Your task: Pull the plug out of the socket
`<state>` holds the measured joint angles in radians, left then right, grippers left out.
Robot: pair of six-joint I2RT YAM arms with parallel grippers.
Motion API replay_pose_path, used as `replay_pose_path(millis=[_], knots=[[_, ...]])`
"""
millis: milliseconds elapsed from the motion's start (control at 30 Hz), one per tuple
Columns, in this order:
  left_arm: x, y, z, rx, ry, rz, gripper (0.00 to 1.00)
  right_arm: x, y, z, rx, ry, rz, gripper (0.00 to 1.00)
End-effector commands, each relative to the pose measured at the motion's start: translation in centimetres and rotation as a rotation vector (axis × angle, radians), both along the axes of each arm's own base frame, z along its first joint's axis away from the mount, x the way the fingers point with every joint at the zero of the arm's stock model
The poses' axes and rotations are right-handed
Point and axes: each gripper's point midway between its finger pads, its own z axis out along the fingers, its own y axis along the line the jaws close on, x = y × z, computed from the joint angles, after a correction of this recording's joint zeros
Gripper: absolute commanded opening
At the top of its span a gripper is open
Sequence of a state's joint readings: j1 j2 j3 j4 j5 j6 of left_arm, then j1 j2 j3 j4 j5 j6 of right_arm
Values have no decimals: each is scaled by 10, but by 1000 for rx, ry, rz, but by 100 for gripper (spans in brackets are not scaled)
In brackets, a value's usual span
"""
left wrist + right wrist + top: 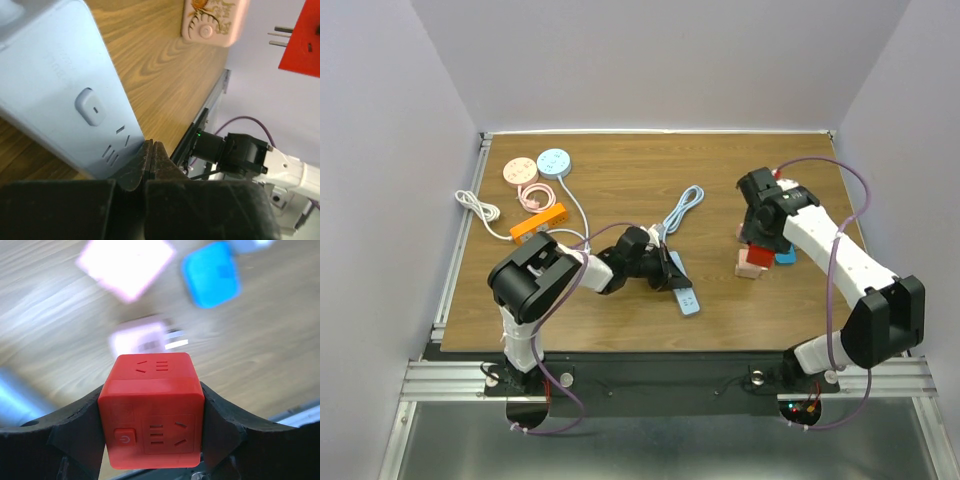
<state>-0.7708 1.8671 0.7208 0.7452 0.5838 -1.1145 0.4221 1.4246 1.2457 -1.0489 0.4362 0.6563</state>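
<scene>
Right fingers (75, 435) clamp red plug cube (152, 410), prongs (176, 342) pointing at table (60, 315).

— What lies on the wooden table (620, 190)?
— Far left, a pink disc (520, 169) and a pale blue disc (555, 162) sit side by side. An orange power strip (539, 224) is nearer, with a white cable (478, 210) beside it.
— The middle?
— A pale blue power strip (686, 297), with a blue cable (685, 208) looped behind it.
— Right?
— A pink block (751, 264) just beside a blue block (786, 257).

Open tabletop (720, 200) separates the blue power strip (687, 298) from the pink block (751, 265); a white cable (480, 210) clutters the left.
</scene>
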Motion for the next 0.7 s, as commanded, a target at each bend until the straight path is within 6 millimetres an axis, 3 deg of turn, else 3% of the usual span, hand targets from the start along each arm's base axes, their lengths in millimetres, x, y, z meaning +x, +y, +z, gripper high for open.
replay_pose_path(millis=[0,33,100,133,267,367,467,500,533,600,633,667], knots=[[16,-3,27,60,-53,18,0,-6,-53,4,-96,-35,-188,2],[28,-13,55,26,-119,11,0,-3,-61,4,-93,-51,-223,3],[35,-16,69,46,-139,14,0,0,-77,-4,-54,-37,-288,3],[42,-21,86,46,-172,7,0,7,-83,-11,-22,-37,-318,3],[56,-28,121,52,-243,14,0,23,-90,-30,-20,-1,-350,4],[65,-27,133,81,-266,39,0,37,-94,-36,-21,-10,-372,9],[66,-19,125,147,-255,55,0,45,-86,-49,16,19,-351,15],[66,-18,123,162,-248,58,0,46,-86,-51,17,21,-351,19],[68,-16,119,182,-251,64,0,48,-86,-53,16,19,-348,38],[70,-12,111,214,-240,82,0,49,-87,-52,7,17,-348,62],[70,-10,107,241,-234,81,6,51,-87,-48,8,6,-337,80],[71,-9,105,257,-232,83,12,52,-87,-42,11,-6,-328,86]])
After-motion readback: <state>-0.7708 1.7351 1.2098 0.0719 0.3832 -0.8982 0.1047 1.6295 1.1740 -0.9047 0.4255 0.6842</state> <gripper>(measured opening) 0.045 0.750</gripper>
